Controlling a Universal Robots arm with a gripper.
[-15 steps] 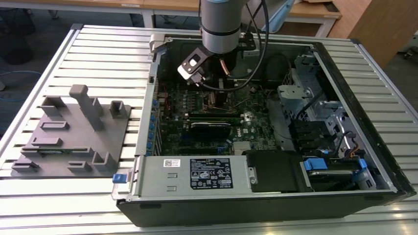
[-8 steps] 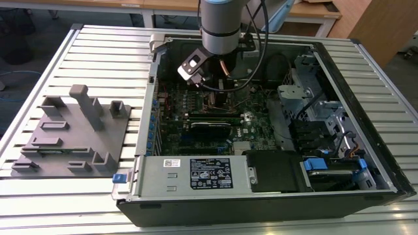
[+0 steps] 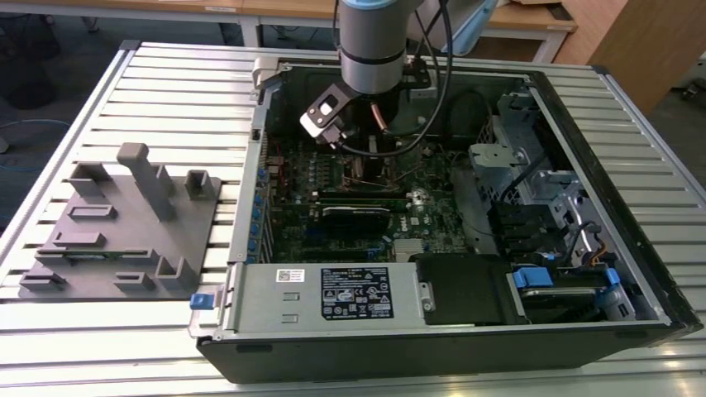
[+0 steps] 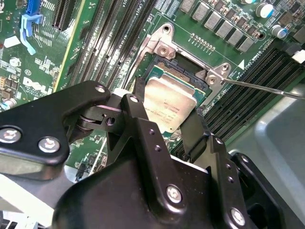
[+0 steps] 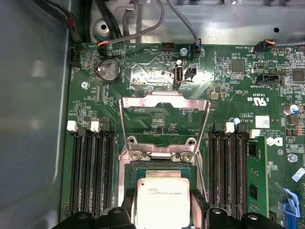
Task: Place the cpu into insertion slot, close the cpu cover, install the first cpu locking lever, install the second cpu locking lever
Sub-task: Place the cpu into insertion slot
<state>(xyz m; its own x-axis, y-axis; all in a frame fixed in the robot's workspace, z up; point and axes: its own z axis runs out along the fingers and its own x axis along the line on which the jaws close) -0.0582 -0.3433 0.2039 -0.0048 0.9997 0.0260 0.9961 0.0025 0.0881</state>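
Between the tool's (image 5: 163, 207) two black fingers (image 5: 127, 206) sits the cpu (image 5: 163, 190), silver top up. The fingers press its opposite edges, so the tool is wide and holding the chip. In both wrist views the cpu (image 4: 169, 102) lies right over the insertion slot (image 5: 162, 168), whose dark square and metal rim peek out past the chip's far edge. Can't tell if it is fully seated or just above the socket; the second wrist view hints at a slight tilt.

The cpu cover (image 5: 164, 101) stands swung open behind the socket, with green motherboard (image 5: 228, 90) showing through its window. One locking lever (image 4: 267, 89), a thin steel rod, sticks out free from the socket corner, not latched.

Progress, judged: step one is mid-way, with the chip at the slot and not released. Cover closing and both levers are not yet done.

In the exterior view the arm (image 3: 373, 41) reaches down into the open computer case (image 3: 617, 273) on the slatted table (image 3: 165, 74). A grey fixture tray (image 3: 121, 240) sits at the exterior view's left.
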